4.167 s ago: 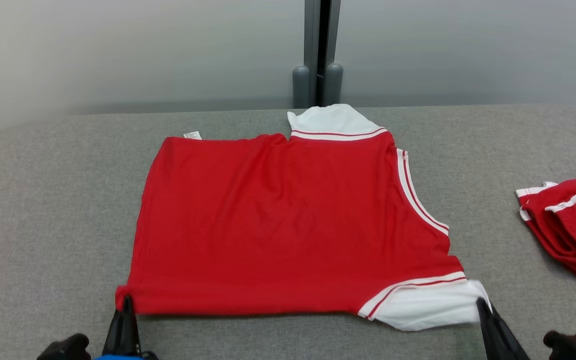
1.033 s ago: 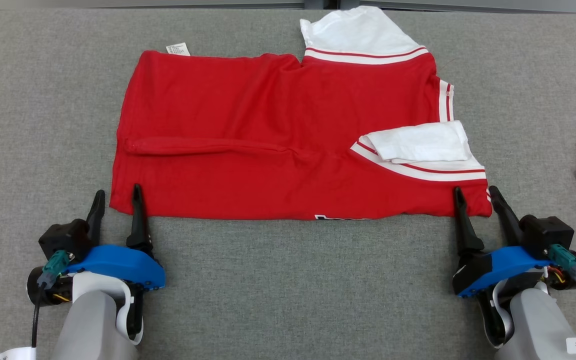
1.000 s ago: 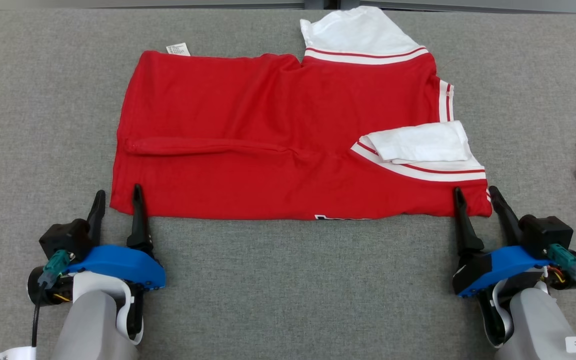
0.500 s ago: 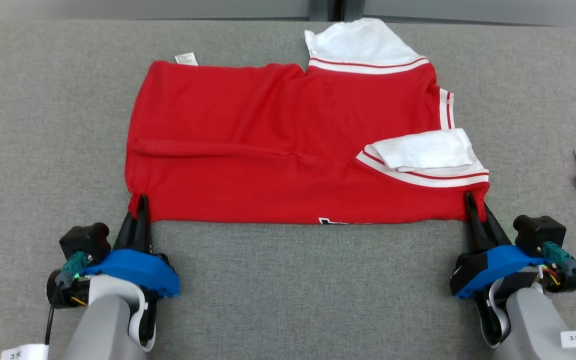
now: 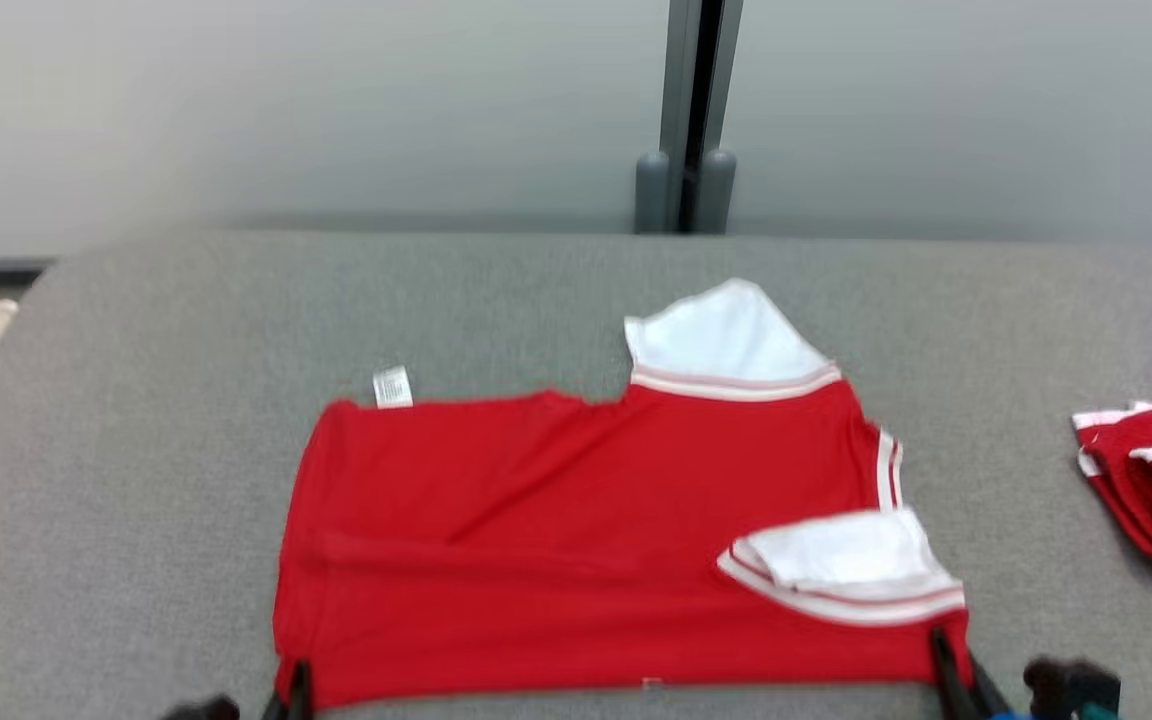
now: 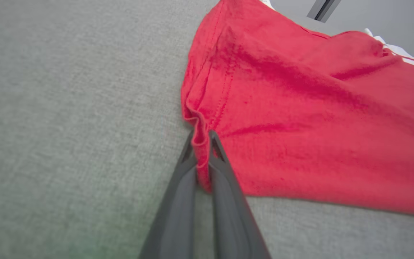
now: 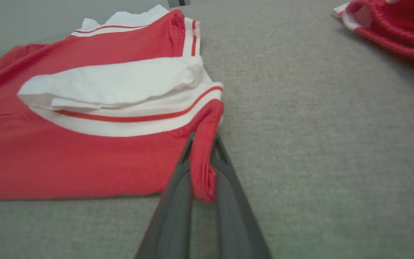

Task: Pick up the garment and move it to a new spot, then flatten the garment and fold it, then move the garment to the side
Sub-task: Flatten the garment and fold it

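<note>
On the counter (image 5: pixel 186 320), left claw (image 6: pixel 202 138) and right claw (image 7: pixel 203 138), apart a second ago, now clamp the garment (image 5: pixel 556 540) by its near corners, apparently ready to fold.

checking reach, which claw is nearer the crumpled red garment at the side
Right. The right claw pinches the shirt at its near right corner, toward the crumpled garment; the left claw pinches the near left corner, opposite.
</note>
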Controlling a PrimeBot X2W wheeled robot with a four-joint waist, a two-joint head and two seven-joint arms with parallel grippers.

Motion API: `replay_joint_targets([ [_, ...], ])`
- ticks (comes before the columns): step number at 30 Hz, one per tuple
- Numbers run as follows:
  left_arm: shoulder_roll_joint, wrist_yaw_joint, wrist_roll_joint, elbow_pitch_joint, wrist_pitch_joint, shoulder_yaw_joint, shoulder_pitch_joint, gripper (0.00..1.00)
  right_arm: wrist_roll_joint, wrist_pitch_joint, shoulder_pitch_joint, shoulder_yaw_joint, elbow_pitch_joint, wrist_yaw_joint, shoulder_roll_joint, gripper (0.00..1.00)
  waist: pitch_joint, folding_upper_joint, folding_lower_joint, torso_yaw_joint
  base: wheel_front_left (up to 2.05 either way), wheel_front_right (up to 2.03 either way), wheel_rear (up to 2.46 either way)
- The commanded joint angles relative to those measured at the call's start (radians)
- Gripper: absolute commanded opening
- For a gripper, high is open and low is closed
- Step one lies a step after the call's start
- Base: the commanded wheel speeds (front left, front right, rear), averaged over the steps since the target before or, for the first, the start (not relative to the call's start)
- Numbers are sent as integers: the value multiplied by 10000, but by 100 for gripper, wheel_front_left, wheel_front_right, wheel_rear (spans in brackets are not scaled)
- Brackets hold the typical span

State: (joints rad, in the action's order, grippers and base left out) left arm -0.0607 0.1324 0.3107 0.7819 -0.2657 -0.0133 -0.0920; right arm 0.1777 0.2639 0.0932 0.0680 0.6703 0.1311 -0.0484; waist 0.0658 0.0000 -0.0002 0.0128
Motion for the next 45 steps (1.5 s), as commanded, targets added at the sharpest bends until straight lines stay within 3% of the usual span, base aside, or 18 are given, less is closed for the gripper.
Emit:
replay_joint_targets([
  [1,-43,-36,-79,45,28,61,247,0,24,-1,-344,13,61,-8,-46,0,-473,0,2,-326,0,0,0],
  [8,67,-37,32,-62,31,78,1502,0,217,1,-1505,229,-290,-12,-65,0,-945,0,2,-130,0,0,0],
  [9,71,-37,113,-71,31,7,1575,4,224,1,-1557,155,-310,-12,-65,0,-960,0,2,-107,0,0,0],
  [10,75,-55,161,-104,33,-76,1599,53,222,1,-1600,65,-317,-12,-62,8,-965,0,2,-80,0,0,0],
  [11,82,-75,233,-170,31,-144,1575,100,284,1,-1602,16,-328,-12,-62,38,-955,0,2,-45,0,0,0],
  [12,86,-106,249,-254,31,-180,1504,100,359,1,-1555,13,-384,-11,-62,91,-938,0,2,-11,0,0,0],
  [13,87,-135,234,-381,30,-198,1389,100,347,1,-1490,1,-432,-11,-57,100,-912,0,2,25,0,0,0],
  [24,20,-163,-146,-1278,18,287,-630,100,196,1,-240,304,-1392,-5,-45,100,260,0,2,211,0,0,0],
  [36,-718,11,-71,1623,175,-412,-4790,100,22,0,2262,171,-1578,-5,-43,100,2080,0,2,-46,0,0,0],
  [45,-754,-17,788,3080,614,-1614,-5459,100,-543,0,3396,-27,-1140,-5,-43,100,2518,0,2,-110,0,0,0],
])
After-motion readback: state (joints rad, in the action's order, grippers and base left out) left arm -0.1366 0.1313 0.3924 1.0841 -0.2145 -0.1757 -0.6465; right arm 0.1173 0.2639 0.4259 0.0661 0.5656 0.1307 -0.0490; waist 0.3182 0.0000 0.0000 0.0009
